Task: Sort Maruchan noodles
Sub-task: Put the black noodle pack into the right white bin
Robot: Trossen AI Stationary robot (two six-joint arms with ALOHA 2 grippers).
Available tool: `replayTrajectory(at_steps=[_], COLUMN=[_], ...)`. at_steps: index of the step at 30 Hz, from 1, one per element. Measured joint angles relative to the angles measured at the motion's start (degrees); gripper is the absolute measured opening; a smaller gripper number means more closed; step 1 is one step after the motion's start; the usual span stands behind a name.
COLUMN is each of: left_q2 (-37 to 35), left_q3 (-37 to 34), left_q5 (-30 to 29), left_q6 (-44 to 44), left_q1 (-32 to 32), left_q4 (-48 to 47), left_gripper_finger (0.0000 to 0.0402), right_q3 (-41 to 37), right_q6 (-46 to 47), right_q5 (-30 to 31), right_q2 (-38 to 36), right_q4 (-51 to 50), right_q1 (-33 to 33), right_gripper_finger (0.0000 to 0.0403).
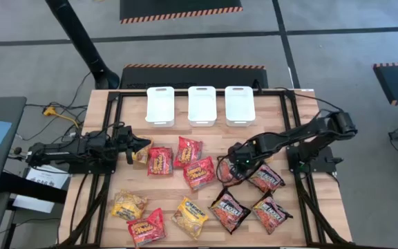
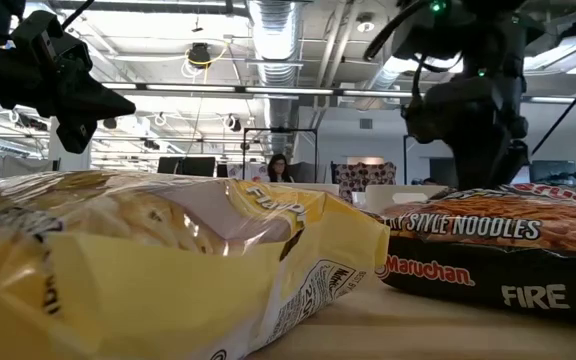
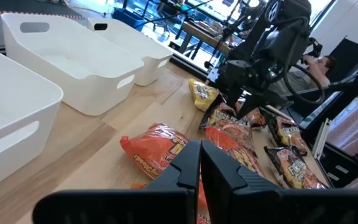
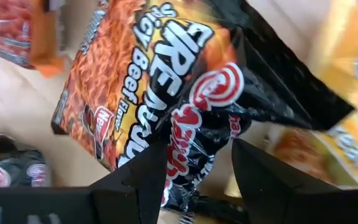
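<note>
Table: dark packet half-hidden btwn right hand fingers.
</note>
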Motion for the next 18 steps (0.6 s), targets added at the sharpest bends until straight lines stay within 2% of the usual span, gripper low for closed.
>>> replayTrajectory(at_steps=[3,6,15,18], left_q2=[0.00,-0.01,0.00,0.00], left_q3=[0.00,0.00,0.00,0.00], left_q5=[0.00,-0.01,-0.02,-0.01], left_q6=[0.00,-0.02,0.00,0.00], left_q1=[-0.01,-0.01,0.00,0.00], left_q4=[0.00,0.00,0.00,0.00], left_gripper_finger=[0.0000,0.0000,0.0000,0.0000], right_q3=[0.06,0.02,-0.44,-0.40], right_q6=[0.04,0.27,-0.13,-1.03], right_q5=[-0.21,-0.42,-0.50,-0.59], right_q2=[1.17,1.74,2.24,2.17], right_q4=[0.62,1.21,1.50,1.76], right_q1=[-0.02,0.00,0.04,-0.04], right_gripper_finger=[0.0200,0.0176,0.0020,0.0012])
